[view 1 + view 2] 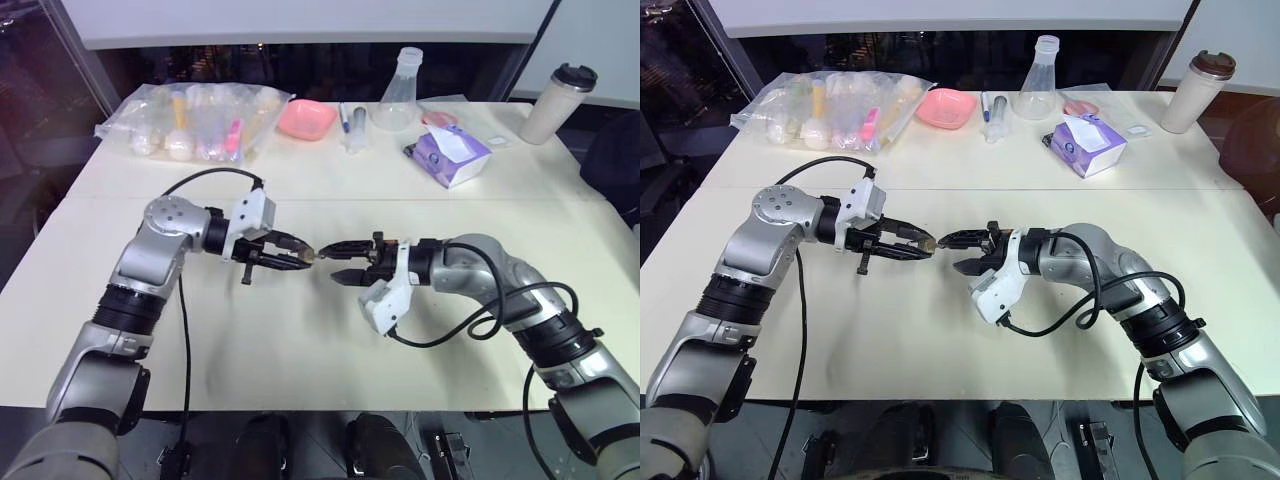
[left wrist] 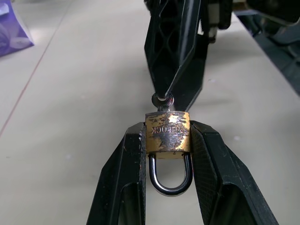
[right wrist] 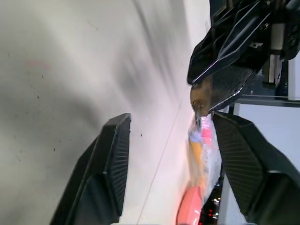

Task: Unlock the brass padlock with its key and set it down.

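Brass padlock (image 2: pixel 167 132): it sits clamped between the left gripper's (image 2: pixel 167 140) two black fingers, body squeezed flank to flank at the very tips, with the shackle (image 2: pixel 169 174) hanging back into the gap between the fingers and the keyway end facing out past the tips. A small silvery key (image 2: pixel 162 100) stands in that outer end, held up off the bench (image 1: pixel 300 330).

The right gripper (image 1: pixel 336 262) faces it tip to tip. Its jaws stand parted with nothing between them; one fingertip lies right at the key head, the other is off to the side.

By the look of it the lock is a dense, rigid little block, scuffed and probably slick on its flat faces, so a pinch across the narrow flanks, as now, seems the soundest hold. The shackle appears still seated in the body, though I cannot be sure. The key is thin and stiff, and its flat head is the place to take it; a grip closing off-centre could twist the lock round inside the left jaws or knock the key askew.
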